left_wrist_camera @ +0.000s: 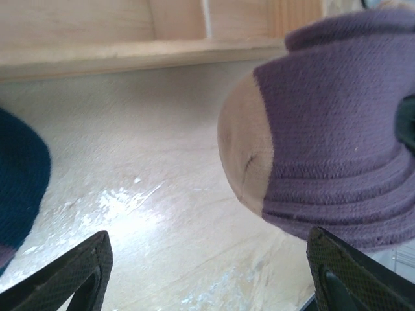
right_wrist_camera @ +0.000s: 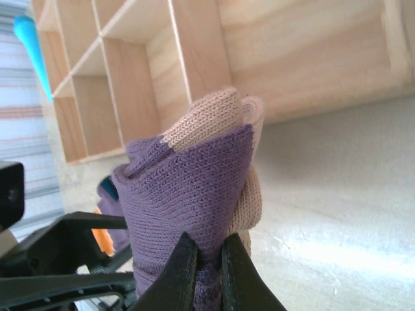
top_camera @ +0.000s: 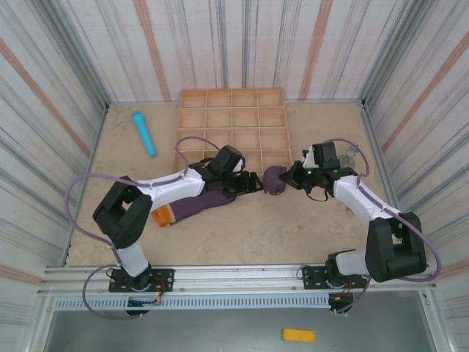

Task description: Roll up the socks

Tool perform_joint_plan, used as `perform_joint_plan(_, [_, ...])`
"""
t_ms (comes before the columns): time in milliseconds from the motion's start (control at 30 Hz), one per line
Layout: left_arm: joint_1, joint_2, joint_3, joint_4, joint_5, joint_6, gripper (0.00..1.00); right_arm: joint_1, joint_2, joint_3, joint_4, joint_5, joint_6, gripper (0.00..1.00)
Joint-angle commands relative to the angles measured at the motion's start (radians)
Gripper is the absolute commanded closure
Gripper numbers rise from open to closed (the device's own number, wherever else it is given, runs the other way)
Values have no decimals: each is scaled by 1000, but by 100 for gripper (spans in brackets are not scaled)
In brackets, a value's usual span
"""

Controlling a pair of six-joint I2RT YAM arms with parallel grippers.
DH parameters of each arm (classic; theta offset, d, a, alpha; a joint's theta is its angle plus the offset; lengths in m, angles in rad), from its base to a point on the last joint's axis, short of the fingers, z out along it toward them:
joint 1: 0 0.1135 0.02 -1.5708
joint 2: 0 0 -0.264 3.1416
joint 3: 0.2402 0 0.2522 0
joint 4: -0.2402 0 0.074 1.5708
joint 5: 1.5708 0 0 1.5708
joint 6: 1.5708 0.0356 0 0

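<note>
**Rolled sock pinched at the tray's near edge**

From above, we see the rolled sock point(top_camera: 275, 180) held above the desk point(top_camera: 242, 227), just before the tray point(top_camera: 231, 128). The flat sock point(top_camera: 209, 202) lies farther from the tray, partly under the left arm point(top_camera: 172, 185). A blue cylinder point(top_camera: 143, 133) lies left of the tray.

At the left wrist, the left jaws stand spread and empty, with the rolled sock point(left_wrist_camera: 324, 142) beyond them, near the tray wall point(left_wrist_camera: 130, 55).

At the right wrist, the right jaws pinch the rolled sock point(right_wrist_camera: 194, 194), with the tray point(right_wrist_camera: 194, 58) behind.

Purple, fine-ribbed, with a tan patch on the rolled sock point(top_camera: 275, 180); purple with orange at its left end on the flat sock point(top_camera: 201, 203). Pale wood for the tray point(top_camera: 231, 128), light blue for the cylinder point(top_camera: 143, 133), beige for the surface point(top_camera: 249, 227), black for the fingers point(left_wrist_camera: 84, 269).
</note>
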Motion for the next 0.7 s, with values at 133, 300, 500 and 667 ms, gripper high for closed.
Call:
perform_joint_plan(133, [27, 55, 111, 13, 63, 2, 20, -44, 65, 117, -86, -32, -88, 100])
perform_joint_plan(300, [58, 53, 144, -8, 73, 12, 20, -91, 126, 202, -127, -36, -134, 100])
perform_joint_plan(500, [89, 21, 130, -37, 64, 39, 20, -126, 188, 292, -186, 4, -203, 100])
perform_joint_plan(667, [102, 0, 105, -46, 61, 47, 20, -127, 238, 363, -265, 77, -276, 100])
